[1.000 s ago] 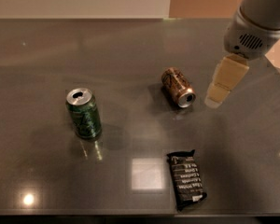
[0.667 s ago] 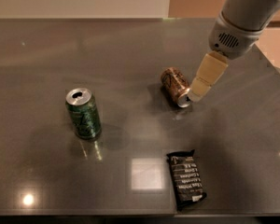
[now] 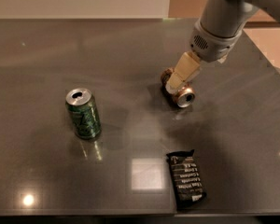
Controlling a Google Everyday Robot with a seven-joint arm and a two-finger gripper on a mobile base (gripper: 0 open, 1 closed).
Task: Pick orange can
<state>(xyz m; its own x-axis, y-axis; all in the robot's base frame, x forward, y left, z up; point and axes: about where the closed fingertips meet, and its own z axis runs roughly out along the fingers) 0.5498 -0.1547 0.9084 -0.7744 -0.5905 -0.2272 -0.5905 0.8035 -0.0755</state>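
The orange can [image 3: 182, 96] lies on its side on the dark table [image 3: 130, 55], right of the middle, with its silver end facing the front right. My gripper [image 3: 175, 82] reaches down from the upper right and sits directly over the can's back half, covering part of it. I cannot tell whether it touches the can.
A green can [image 3: 83, 113] with a silver top stands upright at the left. A black wrapped snack packet [image 3: 186, 178] lies near the table's front edge. The table's right edge runs diagonally behind the arm [image 3: 224, 17].
My gripper has moved left and down, from beside the orange can's right end to right over the can. The can, the green can and the packet have stayed put.
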